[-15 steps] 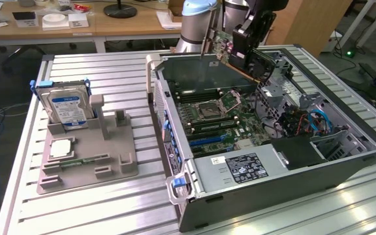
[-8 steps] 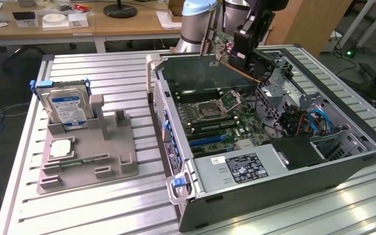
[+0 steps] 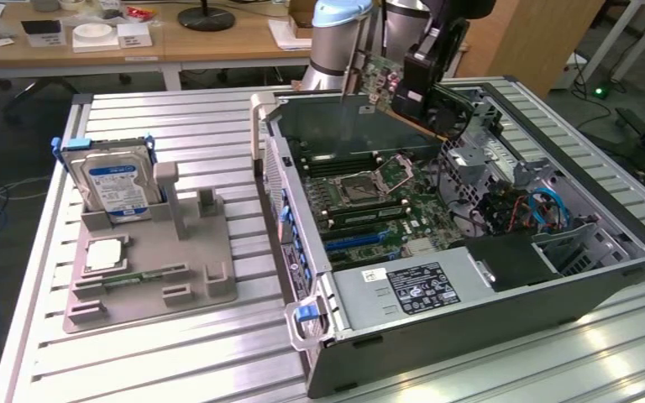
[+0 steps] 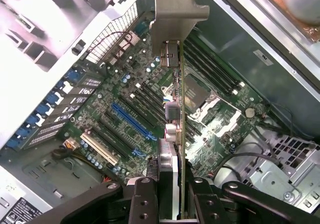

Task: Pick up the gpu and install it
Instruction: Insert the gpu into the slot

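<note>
The gpu (image 3: 385, 81), a thin, long expansion card with a green board and a pale metal bracket (image 4: 172, 12) at one end, is clamped between the arm's black jaws. They are closed onto its two flat faces around the middle of its length.

In the exterior view the card hangs in the upper middle of the frame, above the far rim of the open dark grey computer case (image 3: 490, 311). It is tilted, its long axis sloping down from the bracket end on the exterior view's left towards the right.

In the wrist view the gpu (image 4: 172, 129) is seen edge-on, its long axis running straight through the jaws, with the bracket at the far end. Beneath it lies the green motherboard (image 4: 120, 99) with a long blue slot (image 4: 132, 121), and the card is clear of both.

At the exterior view's left, on the ribbed metal counter (image 3: 165, 361), a grey moulded holder (image 3: 188, 252) carries an upright silver hard drive with a blue-white label (image 3: 115, 186).
</note>
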### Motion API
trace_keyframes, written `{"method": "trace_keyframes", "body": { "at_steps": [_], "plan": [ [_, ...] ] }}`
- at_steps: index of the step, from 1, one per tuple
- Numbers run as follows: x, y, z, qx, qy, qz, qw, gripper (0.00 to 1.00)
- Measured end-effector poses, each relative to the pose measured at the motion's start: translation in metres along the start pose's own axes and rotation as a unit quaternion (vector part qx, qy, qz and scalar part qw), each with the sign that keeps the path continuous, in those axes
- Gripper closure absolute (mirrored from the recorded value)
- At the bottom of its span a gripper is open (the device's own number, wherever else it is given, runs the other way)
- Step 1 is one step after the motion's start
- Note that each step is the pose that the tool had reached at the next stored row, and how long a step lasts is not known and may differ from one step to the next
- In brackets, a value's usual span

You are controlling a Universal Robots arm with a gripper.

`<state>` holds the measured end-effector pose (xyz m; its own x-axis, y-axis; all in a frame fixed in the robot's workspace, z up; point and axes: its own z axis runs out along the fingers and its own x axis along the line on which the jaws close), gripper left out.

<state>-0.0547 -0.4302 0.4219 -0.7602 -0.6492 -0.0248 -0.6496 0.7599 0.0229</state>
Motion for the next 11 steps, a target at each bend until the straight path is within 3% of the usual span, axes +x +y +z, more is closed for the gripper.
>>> {"method": "trace_keyframes", "body": {
  "at_steps": [11],
  "plan": [
    [0.0006,-0.0007,0.0000,-0.0008,0.0007,-0.031,0.9995,0.72]
  ]
}}
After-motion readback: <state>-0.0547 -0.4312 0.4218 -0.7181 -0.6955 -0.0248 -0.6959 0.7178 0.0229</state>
